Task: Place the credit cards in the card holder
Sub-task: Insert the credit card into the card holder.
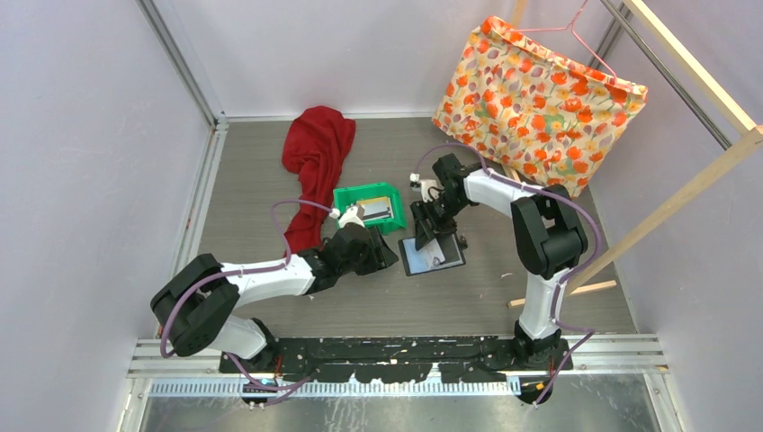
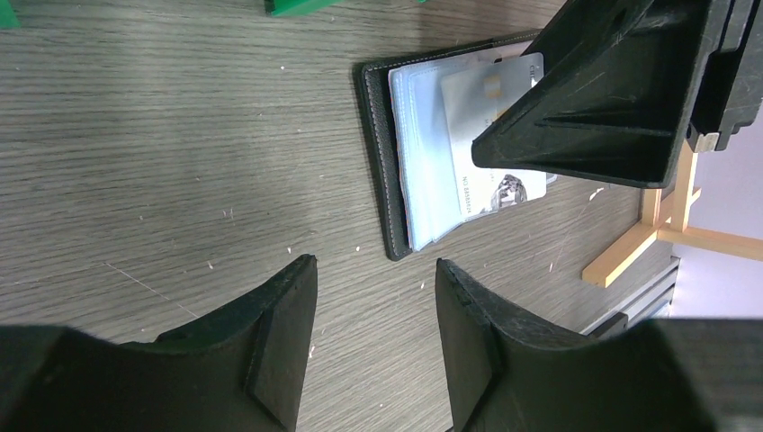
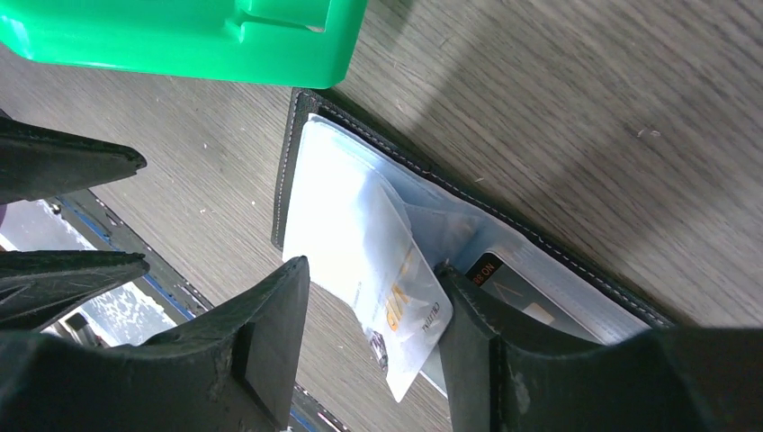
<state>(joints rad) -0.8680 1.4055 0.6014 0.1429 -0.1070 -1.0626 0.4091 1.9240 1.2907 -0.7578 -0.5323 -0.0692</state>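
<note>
Right claw [image 3: 373, 270] hangs spread over the open black stitched folding card holder [image 3: 290, 162]. It straddles a white credit card with orange lettering [image 3: 396, 288] without pinching it. That card lies slanted on the clear plastic pockets, and one end looks slipped under a sleeve. A dark card [image 3: 490, 270] sits tucked in a pocket, mostly covered by a finger. Left claw [image 2: 373, 270] is likewise released and empty, just left of the holder on the grey wood-grain counter [image 2: 162, 135]. Far-left of the holder, a green plastic bin [image 1: 358, 193] holds pale flat pieces [image 1: 378, 209], too small to identify.
</note>
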